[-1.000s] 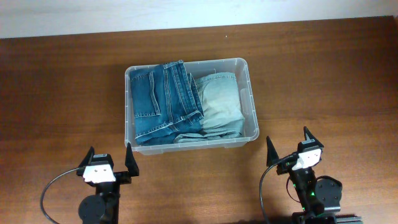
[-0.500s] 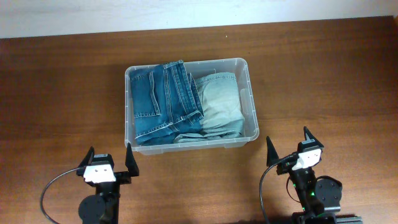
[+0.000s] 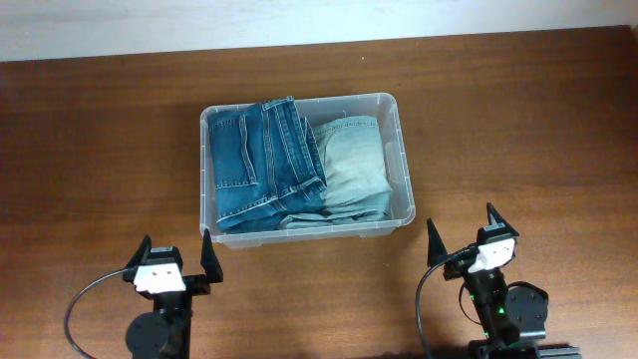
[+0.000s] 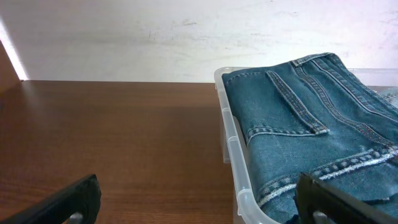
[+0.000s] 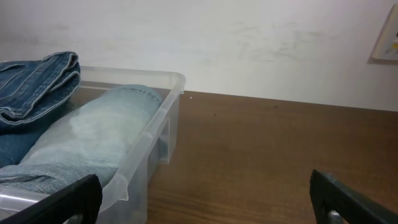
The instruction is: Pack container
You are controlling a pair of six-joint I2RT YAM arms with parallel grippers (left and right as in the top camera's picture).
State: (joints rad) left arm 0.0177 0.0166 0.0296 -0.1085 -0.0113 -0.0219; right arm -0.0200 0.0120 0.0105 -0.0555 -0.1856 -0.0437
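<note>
The clear plastic container (image 3: 398, 150) stands in the middle of the table, also seen as container (image 4: 235, 155) and container (image 5: 163, 112). Inside it, folded dark blue jeans (image 3: 257, 160) fill the left half, overlapping folded pale blue jeans (image 3: 354, 165) on the right; the dark jeans (image 4: 298, 118) and pale jeans (image 5: 93, 134) show in the wrist views. My left gripper (image 3: 175, 257) sits open near the table's front, below the container's front left corner. Below the front right corner, my right gripper (image 3: 464, 230) is open too. Neither holds anything.
The brown wooden table (image 3: 100, 150) stretches around the container, with a pale wall (image 4: 155, 37) behind it. Black cables loop beside each arm base at the front edge.
</note>
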